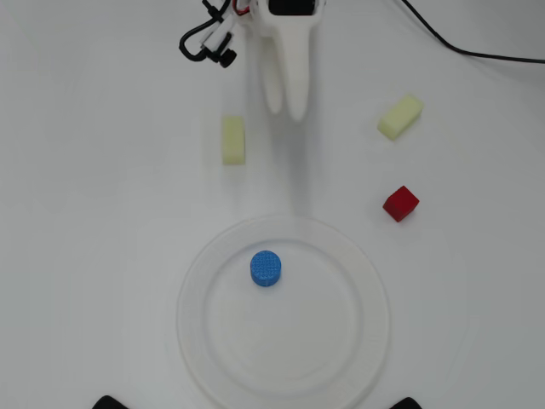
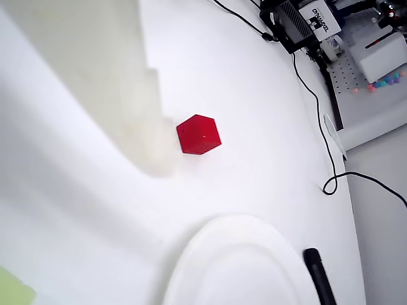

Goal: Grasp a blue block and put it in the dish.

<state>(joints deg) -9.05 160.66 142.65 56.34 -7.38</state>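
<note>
You have the white bench [image 1: 85,256] filling the overhead view, with nothing on it but a few small things. The dish [image 1: 362,341] is the largest of them, sitting at the bottom centre of that view; the wrist view catches only a curved piece of its rim [image 2: 191,267] at the lower edge.

Your gripper [image 1: 285,109] comes in from the top centre of the overhead view, jaws pointing down-picture toward the dish. The two pale fingers lie close together, nearly touching at the tips, and nothing is between them. Judged narrow and empty.

Two pale yellow blocks lie to either side of the jaws: one [image 1: 233,140] just to the left, long axis running up-down in the picture; the other [image 1: 400,117] well off to the right, turned on a diagonal. The red cube [image 1: 400,204] sits right of the dish, apart from the rim, and shows in the wrist view [image 2: 199,134] too.

The blue block [image 1: 266,268] rests flat on its round face inside the dish, up and left of the dish's centre. It lies straight down-picture from the jaws, well apart from them. Being round, it has no long axis to align with.

Judgement: the block is already in the dish, so the task reads as done.
</note>
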